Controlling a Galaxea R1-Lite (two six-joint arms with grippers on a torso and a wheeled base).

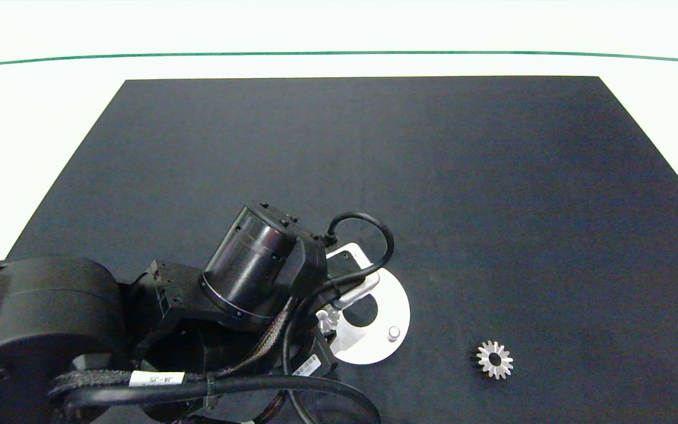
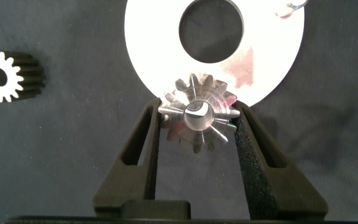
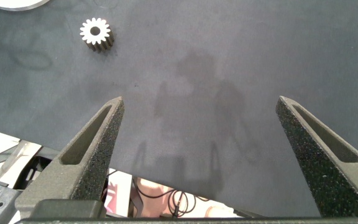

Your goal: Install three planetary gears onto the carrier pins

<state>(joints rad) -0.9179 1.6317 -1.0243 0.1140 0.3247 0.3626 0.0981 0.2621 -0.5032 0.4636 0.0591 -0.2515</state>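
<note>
Left arm [image 1: 139, 318] parked over white disc [image 1: 395, 306], one pin [image 1: 394, 333] showing, lone gear [image 1: 495, 360] sitting off right on dark mat [image 1: 374, 165].

Left gripper [image 2: 197, 118] clamps inward, wrist pointing down; right gripper [image 3: 197, 124] hangs spread wide.

A dark mat [image 1: 374, 165] covers a white table [image 1: 50, 106] crossed by a green line [image 1: 339, 53].

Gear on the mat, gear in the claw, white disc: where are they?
Loose gear [image 1: 495, 359], head view, its toothed top face.
Held gear [image 2: 197, 115], left wrist view, its hub.
White disc [image 2: 269, 56], left wrist view, bare flat face.
</note>
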